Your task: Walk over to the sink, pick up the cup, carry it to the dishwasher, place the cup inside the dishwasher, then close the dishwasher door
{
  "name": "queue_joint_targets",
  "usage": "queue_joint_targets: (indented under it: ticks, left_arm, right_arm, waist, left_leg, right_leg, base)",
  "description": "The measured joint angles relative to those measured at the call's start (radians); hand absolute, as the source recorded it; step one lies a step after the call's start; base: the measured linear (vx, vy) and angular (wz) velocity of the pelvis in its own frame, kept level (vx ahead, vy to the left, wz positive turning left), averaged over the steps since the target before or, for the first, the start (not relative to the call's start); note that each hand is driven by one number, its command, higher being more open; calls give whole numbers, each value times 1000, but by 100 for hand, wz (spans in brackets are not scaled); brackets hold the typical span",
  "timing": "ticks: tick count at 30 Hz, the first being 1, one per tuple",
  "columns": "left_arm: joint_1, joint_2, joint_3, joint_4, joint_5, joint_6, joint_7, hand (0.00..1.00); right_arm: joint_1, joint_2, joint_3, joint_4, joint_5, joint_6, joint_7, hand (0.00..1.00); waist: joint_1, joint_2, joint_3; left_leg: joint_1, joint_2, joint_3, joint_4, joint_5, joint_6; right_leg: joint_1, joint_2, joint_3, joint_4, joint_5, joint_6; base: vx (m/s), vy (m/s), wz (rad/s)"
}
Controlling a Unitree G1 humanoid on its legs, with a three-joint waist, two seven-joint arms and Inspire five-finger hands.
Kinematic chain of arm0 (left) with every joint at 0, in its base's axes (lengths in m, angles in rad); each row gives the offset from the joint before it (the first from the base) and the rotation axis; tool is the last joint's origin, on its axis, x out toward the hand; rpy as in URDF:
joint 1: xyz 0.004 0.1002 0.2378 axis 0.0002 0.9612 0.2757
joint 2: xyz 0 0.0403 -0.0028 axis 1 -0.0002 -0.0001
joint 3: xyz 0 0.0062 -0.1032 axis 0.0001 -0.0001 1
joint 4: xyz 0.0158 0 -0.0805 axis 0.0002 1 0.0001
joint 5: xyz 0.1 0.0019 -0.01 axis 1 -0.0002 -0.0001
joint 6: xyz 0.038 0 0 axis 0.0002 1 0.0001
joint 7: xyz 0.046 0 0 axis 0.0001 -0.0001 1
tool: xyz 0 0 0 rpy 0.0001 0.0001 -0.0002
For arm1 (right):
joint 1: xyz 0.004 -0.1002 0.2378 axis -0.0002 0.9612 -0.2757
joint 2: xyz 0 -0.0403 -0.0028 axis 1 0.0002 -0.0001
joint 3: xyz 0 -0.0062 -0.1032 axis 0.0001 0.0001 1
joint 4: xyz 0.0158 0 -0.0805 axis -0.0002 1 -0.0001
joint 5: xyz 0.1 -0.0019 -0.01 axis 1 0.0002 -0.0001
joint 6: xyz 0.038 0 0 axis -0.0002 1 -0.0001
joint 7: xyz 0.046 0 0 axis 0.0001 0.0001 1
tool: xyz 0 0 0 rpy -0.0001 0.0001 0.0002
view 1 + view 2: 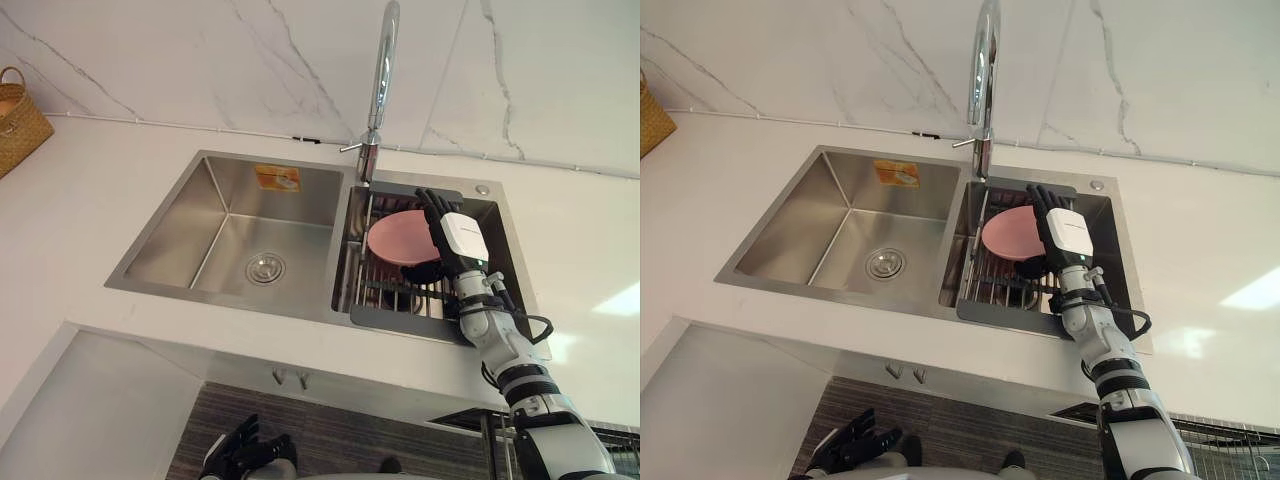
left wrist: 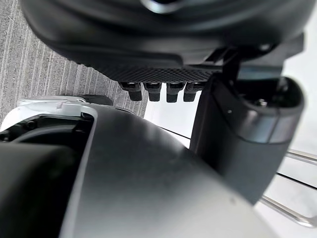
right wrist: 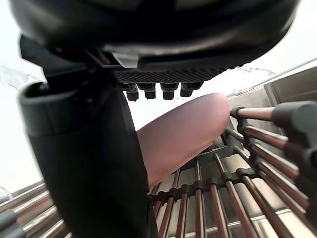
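A pink cup (image 1: 398, 238) lies on its side on the dark wire rack (image 1: 385, 292) in the right basin of the steel sink (image 1: 178, 232). My right hand (image 1: 452, 232) reaches over that rack with straight fingers, open, right beside the cup. In the right wrist view the cup (image 3: 184, 133) shows just past the thumb (image 3: 84, 163) and below the fingertips (image 3: 157, 91), and nothing is gripped. My left hand (image 1: 240, 452) hangs low in front of the counter, fingers relaxed and empty.
A tall chrome faucet (image 1: 381, 90) rises behind the divider between the basins. The left basin has a round drain (image 1: 265, 268). A woven basket (image 1: 20, 122) stands on the white counter at far left. Wire rods (image 1: 1232, 440) show low at the right.
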Motion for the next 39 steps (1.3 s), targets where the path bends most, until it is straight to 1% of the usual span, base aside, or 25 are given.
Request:
queue_joint_targets:
  ticks: [7,12,14,19,26,31,34,37,39]
  left_arm:
    - [0,0,0,-1,-5,4,-3,100]
    - [-3,2,0,0,-22,10,-14,100]
    - [-3,1,0,0,-25,11,-15,100]
    - [-9,3,-1,-1,-31,12,-21,100]
    - [-17,5,-1,0,-32,14,-39,100]
    - [-18,6,1,-2,-32,13,-43,100]
    - [-17,6,2,-7,-31,13,-44,100]
    - [-13,6,4,-9,-31,14,-44,100]
    - [-10,6,5,-9,-31,13,-45,100]
  right_arm:
    - [-5,3,0,5,2,9,17,0]
    - [-37,-10,25,5,1,0,27,0]
    - [-45,-8,25,9,11,0,46,0]
    - [-55,-8,28,11,21,1,60,0]
    - [-66,-8,40,10,21,-13,60,0]
    - [-69,-6,46,-4,21,-19,64,0]
    - [-69,-1,46,-40,21,-13,81,0]
    - [-46,0,45,-128,24,-13,91,0]
    - [-25,0,43,-209,48,-13,91,0]
  waist:
    - [0,0,0]
    - [0,0,2]
    - [0,1,3]
    - [1,-1,17]
    - [12,-2,22]
    - [12,-6,24]
    - [14,-8,26]
    - [8,-9,26]
    - [-1,-9,26]
  left_leg:
    - [1,1,6,0,1,0]
    - [7,3,22,0,0,-1]
    - [7,4,26,0,0,-1]
    - [10,6,34,0,-2,-3]
    - [20,8,71,0,-12,-6]
    - [25,8,90,0,-19,-5]
    - [26,14,114,1,-25,-6]
    - [36,14,142,4,-34,-5]
    - [43,14,153,5,-39,-5]
  right_leg:
    - [0,0,3,1,0,0]
    - [-1,2,18,1,0,0]
    - [-1,3,20,0,0,0]
    - [-2,5,27,0,0,0]
    - [-12,7,63,-2,1,0]
    - [-19,8,82,-3,4,1]
    - [-33,9,105,-4,10,1]
    - [-40,11,133,-4,14,3]
    - [-40,11,146,-4,14,4]
  base:
    - [-1,0,-1]
    - [-4,0,-9]
    - [-10,-2,-2]
    - [-4,-1,-3]
    - [7,0,-14]
    - [12,-5,-12]
    - [-7,-11,-23]
    - [-3,-11,-26]
    - [-1,-7,-22]
